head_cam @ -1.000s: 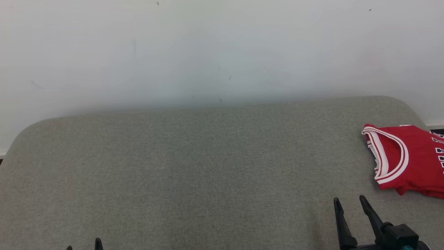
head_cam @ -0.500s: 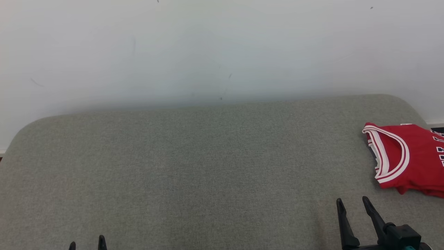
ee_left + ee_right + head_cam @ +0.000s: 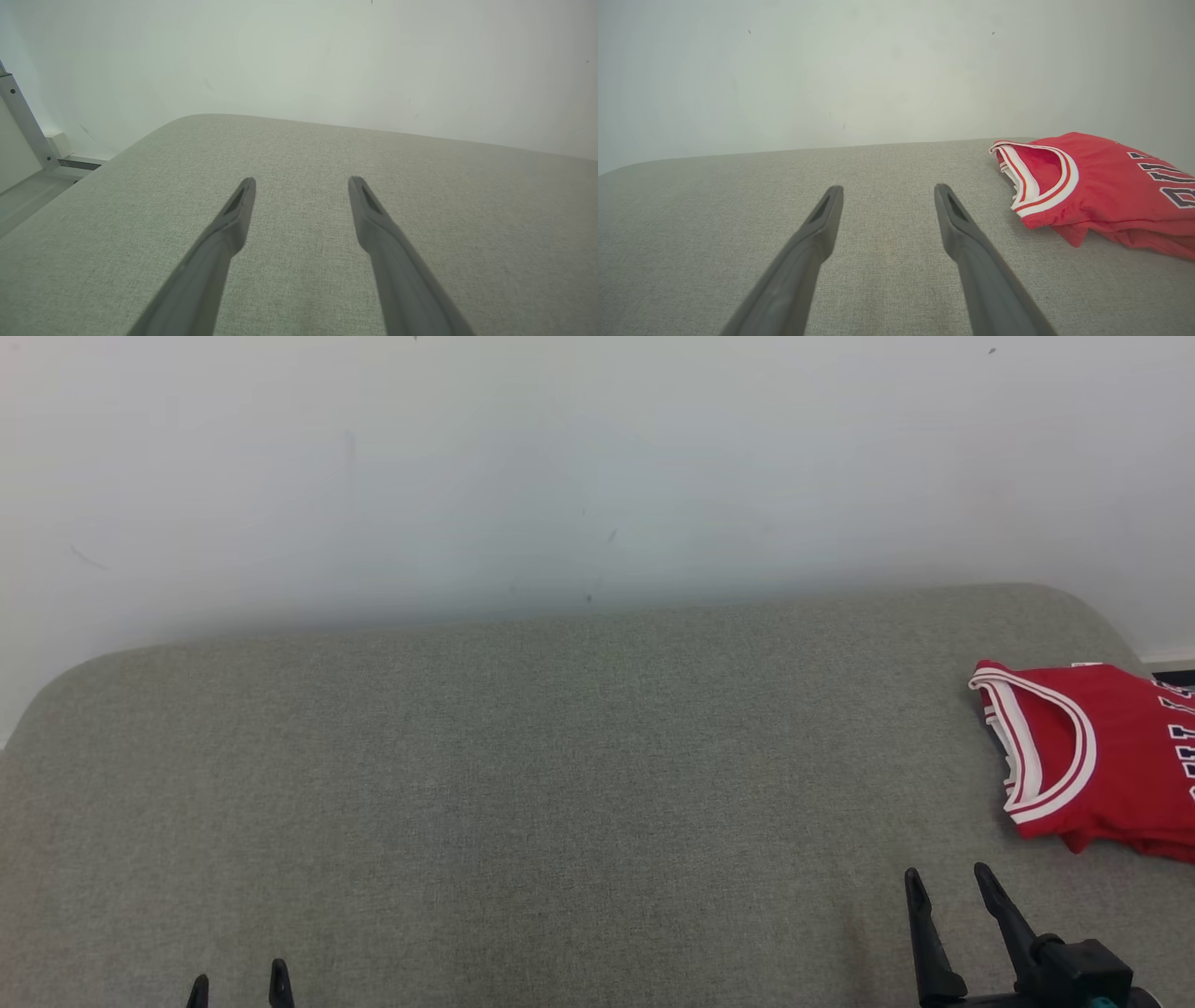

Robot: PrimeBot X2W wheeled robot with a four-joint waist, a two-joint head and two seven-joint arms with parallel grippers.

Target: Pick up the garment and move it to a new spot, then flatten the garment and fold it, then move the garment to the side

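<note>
The right gripper [image 3: 945, 871] has two long, dark, tapering fingers [image 3: 924, 943] on a black blocky mount [image 3: 1083, 971] with a teal fleck behind them. Up close, its fingers and those of the left gripper [image 3: 238, 973] look matte grey, each with a slim slot near the tip.

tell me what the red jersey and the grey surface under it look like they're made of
The red jersey looks like a thin, smooth synthetic knit with slight sheen, judging by its soft folds; exact fibre unclear. The grey surface looks like matte woven upholstery fabric, showing a fine flecked weave, probably padded given its rounded corners.
</note>
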